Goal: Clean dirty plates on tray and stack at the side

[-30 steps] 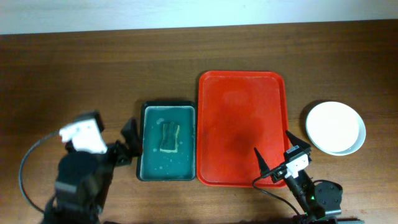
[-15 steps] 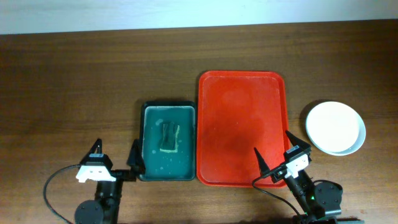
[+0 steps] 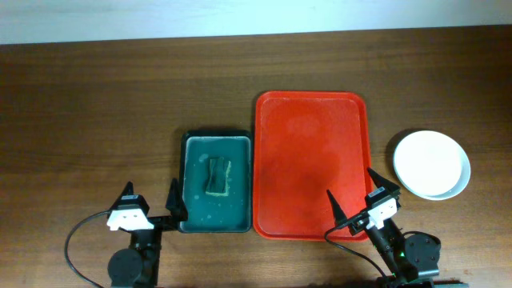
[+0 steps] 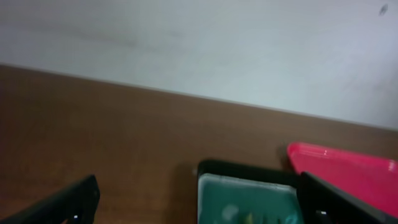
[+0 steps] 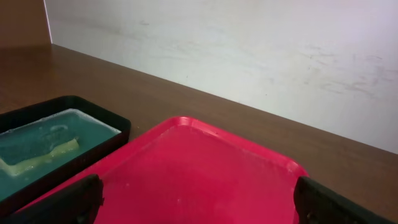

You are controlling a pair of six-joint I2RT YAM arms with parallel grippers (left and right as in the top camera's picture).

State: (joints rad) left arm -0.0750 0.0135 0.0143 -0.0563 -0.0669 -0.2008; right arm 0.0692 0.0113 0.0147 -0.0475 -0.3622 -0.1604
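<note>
Tray (image 3: 310, 94) lies centre-right on the tabletop (image 3: 96, 104), long axis near to far, surface bare, no plates on it; plates (image 3: 430, 162) sit stacked on the tabletop just right of the tray, white one on top, pale blue edge showing beneath, number in the stack cannot be told; they are round, so no long axis to line up with; dark green basin (image 3: 181, 184) just left of the tray, sponge (image 3: 216, 176) lying in it; left end effector (image 3: 150, 198) at the basin's near-left corner, fingers spread, grasping nothing; right end effector (image 3: 355, 192) over the tray's near-right corner, fingers spread, also empty; stack lies right and slightly far of the right end effector, well apart from the left one, so the right arm is nearer; judging by the bare tray, cleaning and stacking look done.
</note>
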